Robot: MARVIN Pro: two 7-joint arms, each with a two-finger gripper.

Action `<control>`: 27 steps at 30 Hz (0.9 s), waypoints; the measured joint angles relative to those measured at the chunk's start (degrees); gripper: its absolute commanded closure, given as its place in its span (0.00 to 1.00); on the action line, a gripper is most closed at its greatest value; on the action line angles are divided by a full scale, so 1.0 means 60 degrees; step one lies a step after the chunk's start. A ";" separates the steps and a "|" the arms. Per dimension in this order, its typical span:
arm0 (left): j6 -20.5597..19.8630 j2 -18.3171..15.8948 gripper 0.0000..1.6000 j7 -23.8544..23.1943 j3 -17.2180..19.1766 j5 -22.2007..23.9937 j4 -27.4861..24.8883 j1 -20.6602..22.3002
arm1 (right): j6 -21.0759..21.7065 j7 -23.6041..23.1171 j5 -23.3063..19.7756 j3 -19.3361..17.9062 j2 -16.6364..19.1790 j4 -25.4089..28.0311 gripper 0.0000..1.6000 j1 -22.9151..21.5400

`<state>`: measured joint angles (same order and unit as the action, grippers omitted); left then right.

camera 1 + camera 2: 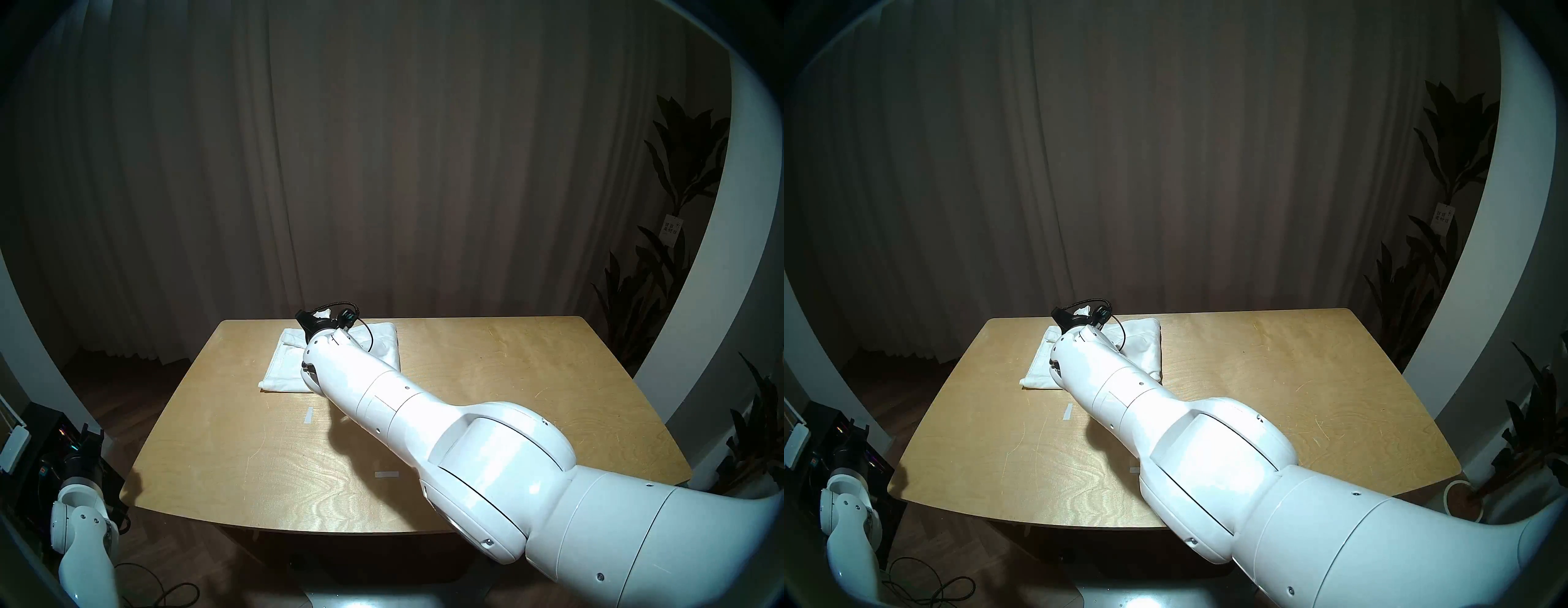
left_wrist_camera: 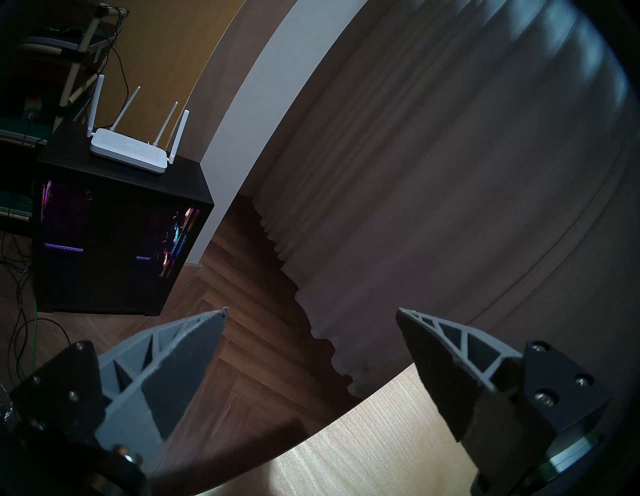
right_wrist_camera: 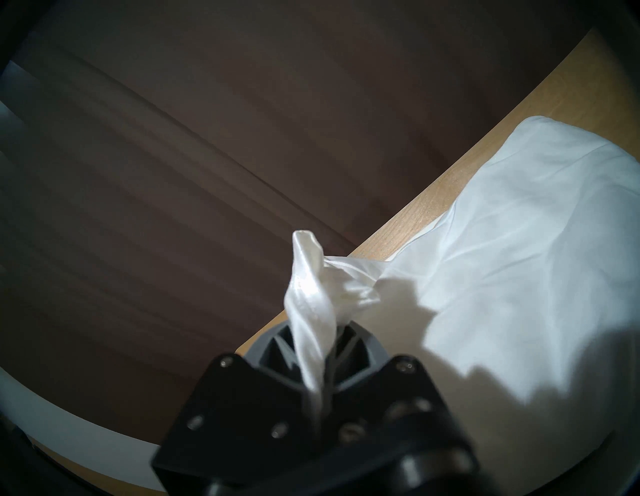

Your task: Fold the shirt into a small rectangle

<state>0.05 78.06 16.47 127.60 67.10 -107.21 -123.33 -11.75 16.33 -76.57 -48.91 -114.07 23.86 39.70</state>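
The white shirt (image 1: 284, 365) lies folded into a rough rectangle at the far left-middle of the wooden table (image 1: 488, 382); it also shows in the other head view (image 1: 1043, 365). No red letters, collar or label show. My right gripper (image 1: 319, 316) reaches over it to its far edge and is shut on a pinched, raised bit of the shirt's cloth (image 3: 311, 311); the rest of the shirt (image 3: 519, 242) lies flat beside it. My right gripper (image 3: 317, 350) has its jaws closed around that fold. My left gripper (image 2: 311, 311) is open and empty, off the table's left front corner, also seen in the head view (image 1: 91, 437).
Two small white tape marks (image 1: 308, 415) (image 1: 387, 474) lie on the table. A black computer case (image 2: 114, 242) with a white router (image 2: 131, 152) stands on the floor at the left. A curtain (image 1: 382, 170) hangs behind the table; plants (image 1: 679, 212) stand at the right.
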 measured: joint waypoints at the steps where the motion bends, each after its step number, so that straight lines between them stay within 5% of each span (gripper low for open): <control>1: 0.0002 0.0003 0.00 -0.0003 0.0026 0.0026 0.0002 -0.0015 | -0.0015 -0.0010 -0.0067 0.0045 -0.0001 0.0016 1.00 0.0005; 5: 0.0005 0.0010 0.00 -0.0008 0.0075 0.0078 0.0015 -0.0053 | -0.0040 -0.0036 -0.0199 0.0134 -0.0001 0.0050 1.00 0.0015; 6: 0.0005 0.0012 0.00 -0.0008 0.0084 0.0086 0.0018 -0.0059 | -0.0044 -0.0040 -0.0222 0.0150 -0.0001 0.0057 0.56 0.0016; 8: 0.0006 0.0017 0.00 -0.0012 0.0112 0.0121 0.0025 -0.0081 | -0.0059 -0.0052 -0.0302 0.0213 -0.0002 0.0078 0.00 0.0016; 27: 0.0007 0.0039 0.00 -0.0116 0.0209 0.0334 0.0095 -0.0198 | -0.0139 -0.0320 -0.0997 0.0618 -0.0015 0.0366 0.00 -0.0012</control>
<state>0.09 78.29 15.77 128.86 69.10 -106.64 -124.52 -12.59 14.41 -82.56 -45.20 -114.16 26.06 39.63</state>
